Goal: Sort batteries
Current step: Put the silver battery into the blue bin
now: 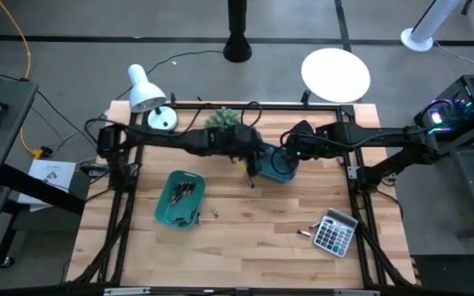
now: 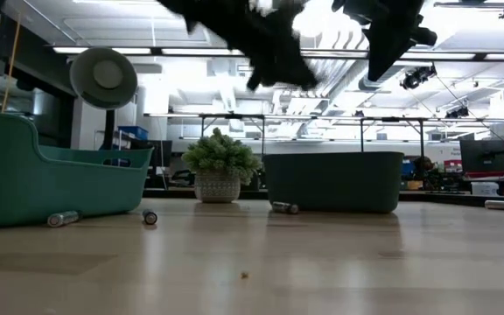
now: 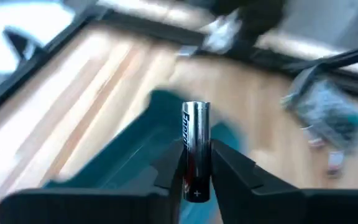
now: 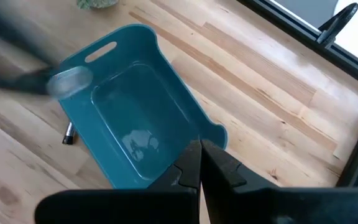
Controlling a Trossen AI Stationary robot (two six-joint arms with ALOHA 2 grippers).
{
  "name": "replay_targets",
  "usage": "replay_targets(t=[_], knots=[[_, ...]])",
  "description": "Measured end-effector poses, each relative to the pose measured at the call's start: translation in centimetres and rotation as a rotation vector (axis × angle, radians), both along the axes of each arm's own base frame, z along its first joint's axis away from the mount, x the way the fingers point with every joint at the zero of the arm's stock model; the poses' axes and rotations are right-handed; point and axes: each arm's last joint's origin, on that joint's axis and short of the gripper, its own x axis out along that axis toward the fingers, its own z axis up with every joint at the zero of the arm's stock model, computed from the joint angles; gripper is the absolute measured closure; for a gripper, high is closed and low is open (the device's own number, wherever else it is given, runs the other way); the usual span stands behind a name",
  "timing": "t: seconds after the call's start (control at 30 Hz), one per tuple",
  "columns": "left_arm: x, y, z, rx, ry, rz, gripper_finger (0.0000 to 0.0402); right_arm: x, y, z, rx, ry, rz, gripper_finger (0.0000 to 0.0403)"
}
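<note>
My left gripper (image 3: 196,155) is shut on a silver-and-black battery (image 3: 196,124). It hovers at the near left rim of the blue-teal tray (image 1: 280,171) at the table's middle. My right gripper (image 4: 201,149) hangs shut above that tray's (image 4: 135,118) right side and holds nothing. The tray's floor looks bare in the right wrist view. A green tray (image 1: 179,199) nearer the left holds several batteries. Loose batteries lie on the wood beside it (image 1: 214,211) and near the calculator (image 1: 305,231). Another battery (image 4: 69,134) lies on the table against the blue-teal tray's wall. My left gripper pinches the battery's round sides (image 3: 191,163) between its two fingers, on the half nearer the plus-marked end. The other end sticks out past the fingertips. The battery is lifted clear, above the blue-teal tray's rim (image 3: 160,109).
A grey calculator (image 1: 336,231) lies near the table's front right. A small potted plant (image 1: 225,120) and a white lamp (image 1: 145,89) stand at the far edge. Bare wood runs along the near edge between the green tray and the calculator.
</note>
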Motion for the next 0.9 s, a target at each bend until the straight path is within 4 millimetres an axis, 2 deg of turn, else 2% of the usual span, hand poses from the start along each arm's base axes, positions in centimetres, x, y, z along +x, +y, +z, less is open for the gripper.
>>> replay_targets(t=[0.07,0.13,0.33,0.47,0.53,0.63,0.7,0.8,0.9], knots=[[0.2,1.1,-1.6,-0.028,0.058,0.015,0.0303,0.0,0.0,0.0,0.004,-0.006,-0.014,0.0403],[0.0,1.4,-2.4,-0.045,0.108,0.01,0.0271,0.0,0.0,0.0,0.006,-0.011,-0.018,0.0403],[-2.4,1.0,-0.1,-0.093,0.2,-0.031,0.0199,0.1,-0.2,0.0,0.003,-0.024,-0.033,0.0403],[-5.4,-2.2,0.9,-0.116,0.272,-0.122,0.0188,0.1,-0.2,0.1,-0.003,-0.028,-0.036,0.0403],[-7.3,-4.4,0.5,-0.118,0.268,-0.143,0.0187,0.2,-0.2,0.1,-0.011,-0.033,-0.033,0.0403],[-9.8,-7.2,-1.6,-0.162,0.202,-0.111,0.0188,0.3,-0.4,0.1,-0.015,-0.039,-0.032,0.0403],[-11.4,-8.6,-3.9,-0.23,0.193,-0.05,0.0192,0.3,-0.4,0.1,-0.016,-0.04,-0.032,0.0403],[-13.6,-9.8,-7.6,-0.311,0.288,0.02,0.0203,0.4,-0.4,0.2,-0.017,-0.05,-0.031,0.0403],[-15.1,-10.2,-9.5,-0.331,0.353,0.062,0.022,0.4,-0.4,0.2,-0.017,-0.051,-0.029,0.0403]])
